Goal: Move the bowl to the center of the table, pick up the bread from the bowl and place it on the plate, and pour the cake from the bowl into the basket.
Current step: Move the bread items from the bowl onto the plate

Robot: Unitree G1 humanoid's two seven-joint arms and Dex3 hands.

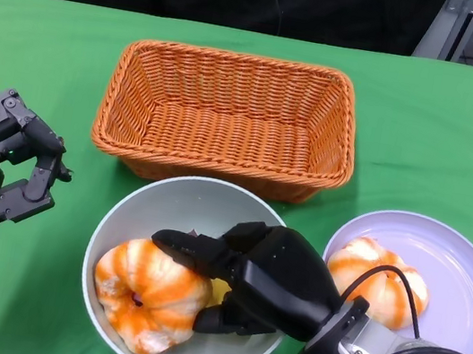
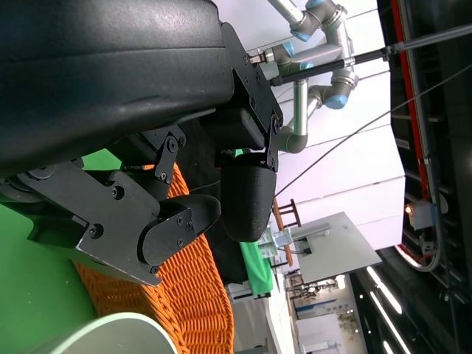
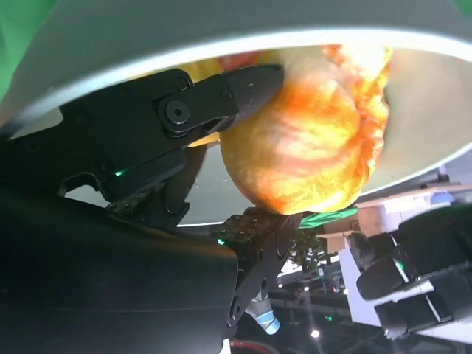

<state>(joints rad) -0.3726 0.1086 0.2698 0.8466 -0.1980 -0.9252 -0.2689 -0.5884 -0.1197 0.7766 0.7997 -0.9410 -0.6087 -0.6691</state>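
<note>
A green cloth [image 1: 49, 46] covers the table, and a dark backdrop runs along its far edge. The landmark is the wicker basket [image 1: 228, 121], which sits on the cloth toward the far side.

Just in front of the basket, almost touching its near wall, stands the pale bowl [image 1: 135, 215]. Inside it lies an orange-and-white striped bun [image 1: 149, 294], on the side of the bowl away from the basket. The right hand [image 1: 252, 275] reaches into the bowl from the near right; its fingers [image 3: 243, 85] and thumb are closing around a yellow piece beside the bun. The right wrist view shows a fingertip pressed against the bun under the bowl's rim.

To the right of the bowl, in front of the basket's right corner, sits a pale lilac plate [image 1: 466, 270] with a second striped bun [image 1: 382, 283] on it.

The left hand [image 1: 7, 166] hovers left of the basket, fingers closed and holding nothing. Its wrist view shows the basket's weave, the bowl rim, and a bright room with another robot arm [image 2: 317, 51] beyond.
</note>
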